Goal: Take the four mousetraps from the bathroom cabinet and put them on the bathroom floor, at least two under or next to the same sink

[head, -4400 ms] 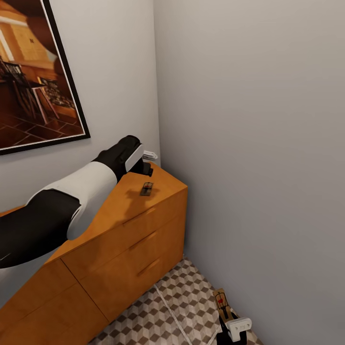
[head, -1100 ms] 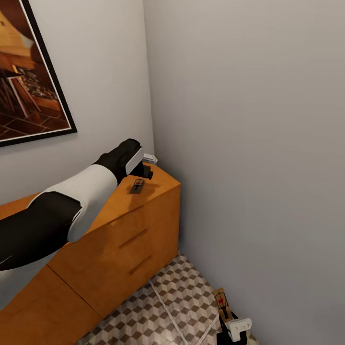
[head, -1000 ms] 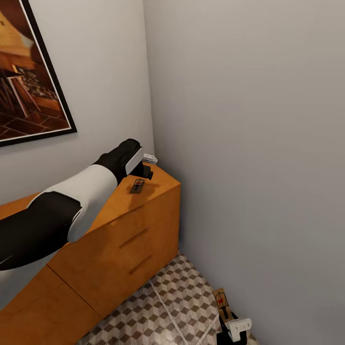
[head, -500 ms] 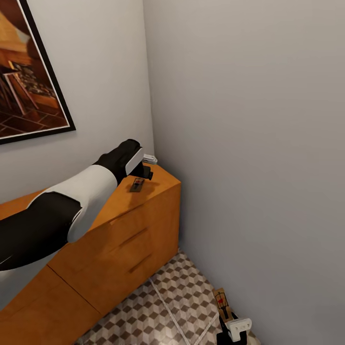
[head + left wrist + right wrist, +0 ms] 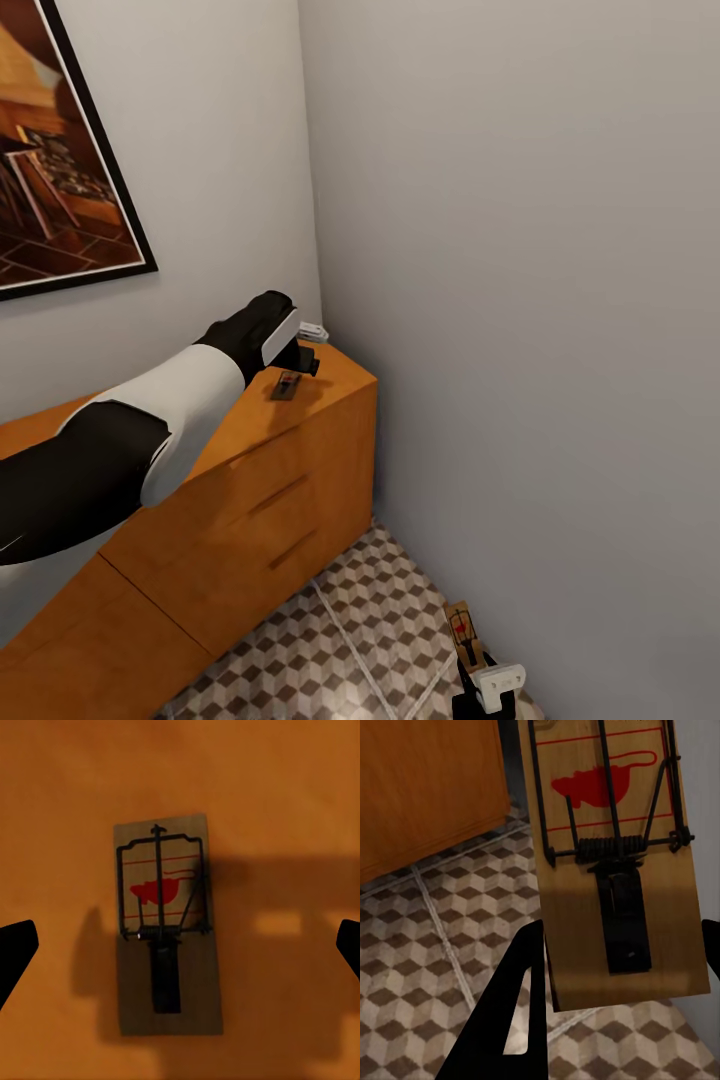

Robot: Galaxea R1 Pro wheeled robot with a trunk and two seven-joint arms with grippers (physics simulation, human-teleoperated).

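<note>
One mousetrap (image 5: 286,385) lies flat on top of the orange-brown cabinet (image 5: 250,500) near its right end. In the left wrist view this mousetrap (image 5: 169,937) sits between the fingertips (image 5: 15,952) of my left gripper (image 5: 180,949), which hangs open just above it. In the head view the left gripper (image 5: 303,360) hovers over the trap. Low at the right, my right gripper (image 5: 480,678) is shut on a second mousetrap (image 5: 462,628), held above the bathroom floor (image 5: 340,640). The right wrist view has that held mousetrap (image 5: 615,862) up close. The sink is out of view.
Grey walls meet in a corner right behind the cabinet's end (image 5: 310,200). A framed picture (image 5: 60,180) hangs above the cabinet. The cube-patterned floor (image 5: 435,945) runs between the cabinet front (image 5: 427,787) and the right wall.
The camera has turned over the last seconds, sliding cabinet and picture leftward. The left gripper now stands closer over the trap on the cabinet top. Over the last second almost nothing moved.
</note>
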